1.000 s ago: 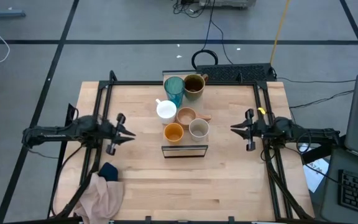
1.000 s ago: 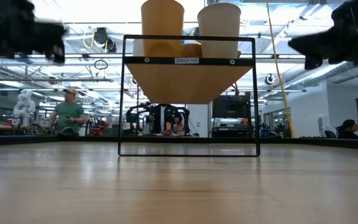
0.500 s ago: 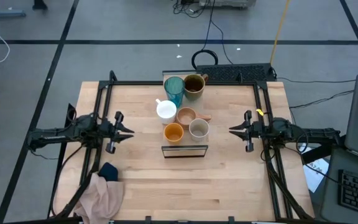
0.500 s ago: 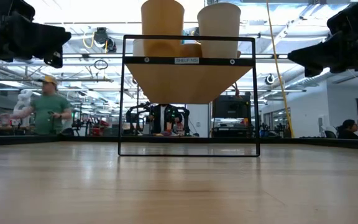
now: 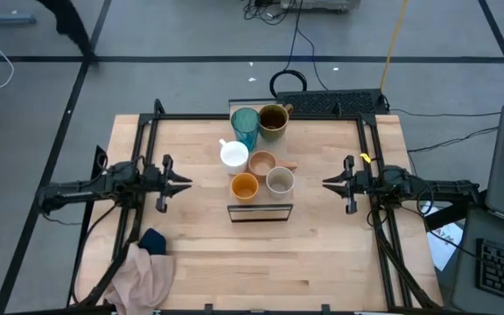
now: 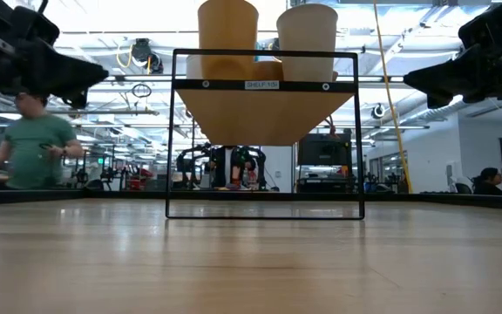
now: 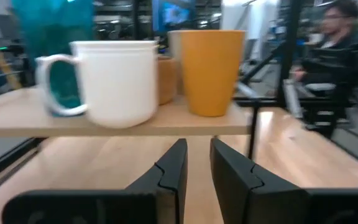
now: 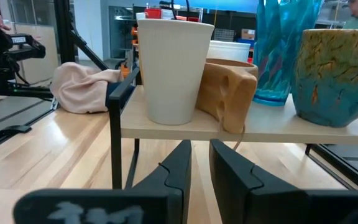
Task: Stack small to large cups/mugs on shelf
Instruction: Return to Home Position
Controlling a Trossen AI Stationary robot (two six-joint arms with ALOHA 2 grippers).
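Note:
The light-wood shelf [image 5: 261, 208] stands mid-table on a black frame, with six cups upright on its top. From the far end these are the teal tumbler [image 5: 245, 128], olive-brown mug [image 5: 274, 118], white mug [image 5: 234, 156], tan wooden handled cup [image 5: 262, 163], orange cup [image 5: 244, 185] and beige cup [image 5: 280, 181]. My left gripper [image 5: 189, 183] hovers left of the shelf, pointing at it, slightly open and empty. My right gripper [image 5: 325, 183] hovers right of the shelf, pointing at it, slightly open and empty. The left wrist view shows the white mug [image 7: 114, 81] and orange cup [image 7: 211, 71] ahead.
A pink cloth [image 5: 143, 273] with a dark blue piece [image 5: 153, 240] lies at the table's near left corner. Black frame rails [image 5: 147, 131] run along both sides of the table. A person [image 6: 33, 144] moves in the room behind.
My left gripper has moved a little toward the shelf and slightly down. My right gripper has dropped slightly and then held still. The person in the background has walked leftward across the low view. The cups have not moved.

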